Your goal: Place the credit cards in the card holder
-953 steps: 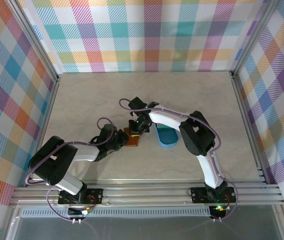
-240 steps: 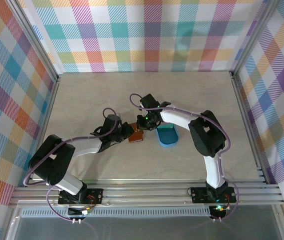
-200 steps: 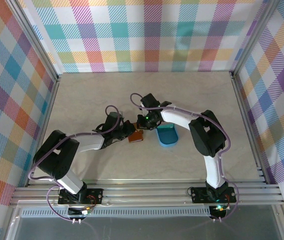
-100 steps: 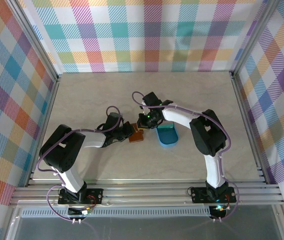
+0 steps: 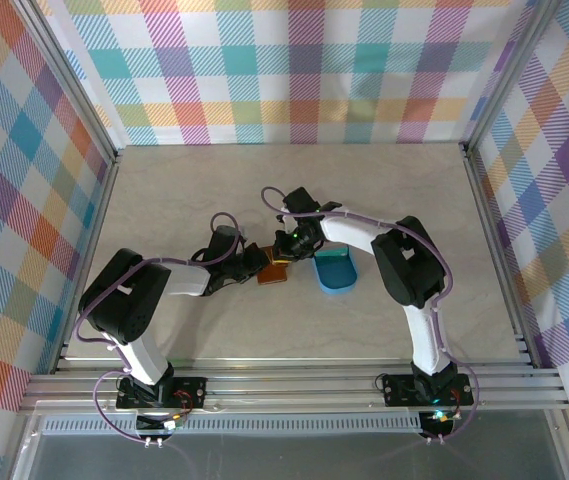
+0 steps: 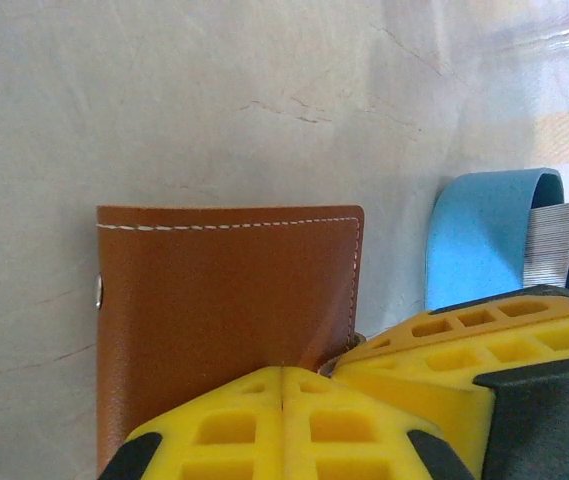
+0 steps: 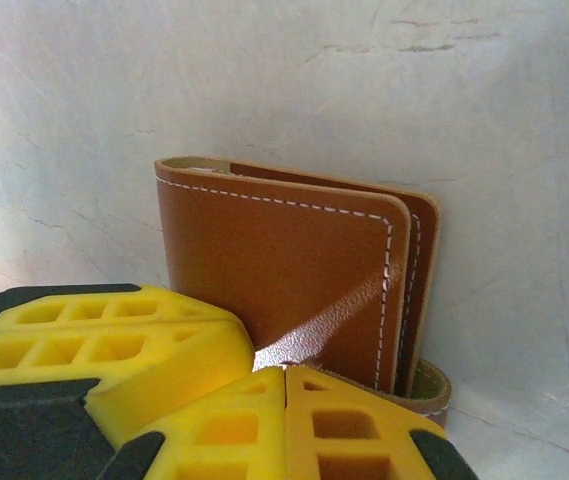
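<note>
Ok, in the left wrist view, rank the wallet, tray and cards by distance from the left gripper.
1. Wallet, directly ahead of the left gripper.
2. Tray, farther off at the view's right.
3. Cards, stacked in the tray past its near wall.

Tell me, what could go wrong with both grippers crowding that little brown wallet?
The left gripper and right gripper are shut and close together at the card holder; they may collide. The card holder is partly open and might slide rather than open further. The blue tray of credit cards stands close, easily nudged.
</note>
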Controlling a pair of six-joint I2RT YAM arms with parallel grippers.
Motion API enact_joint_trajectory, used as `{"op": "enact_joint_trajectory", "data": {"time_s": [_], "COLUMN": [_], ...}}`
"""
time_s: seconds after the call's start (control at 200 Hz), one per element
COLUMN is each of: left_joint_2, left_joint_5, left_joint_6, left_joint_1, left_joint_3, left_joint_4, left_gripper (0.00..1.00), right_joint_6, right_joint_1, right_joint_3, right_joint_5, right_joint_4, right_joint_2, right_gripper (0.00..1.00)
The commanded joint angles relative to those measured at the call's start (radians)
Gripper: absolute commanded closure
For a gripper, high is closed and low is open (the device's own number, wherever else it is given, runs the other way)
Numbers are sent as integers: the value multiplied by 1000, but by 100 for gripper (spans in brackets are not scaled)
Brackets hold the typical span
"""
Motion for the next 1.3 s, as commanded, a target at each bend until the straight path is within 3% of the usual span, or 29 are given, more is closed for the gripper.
{"op": "enact_joint_trajectory", "data": {"time_s": [0.0, 0.28, 0.72, 1.295], "left_joint_2": [27, 31, 35, 45], "left_joint_5": [1, 5, 3, 9], "left_joint_6": [2, -4, -7, -13], "left_joint_1": [16, 20, 23, 23], "left_joint_3": [-21, -30, -24, -16], "left_joint_4": [-9, 6, 4, 7], "left_gripper": [100, 100, 100, 100], "right_joint_6": [24, 98, 47, 90], "right_joint_1": [-8, -25, -25, -25], "right_joint_3": [18, -20, -6, -12], "right_joint_5": [-26, -75, -47, -99], "right_joint_4": [8, 98, 8, 64], "right_joint_2": [17, 14, 16, 38], "right_gripper": [100, 100, 100, 100]}}
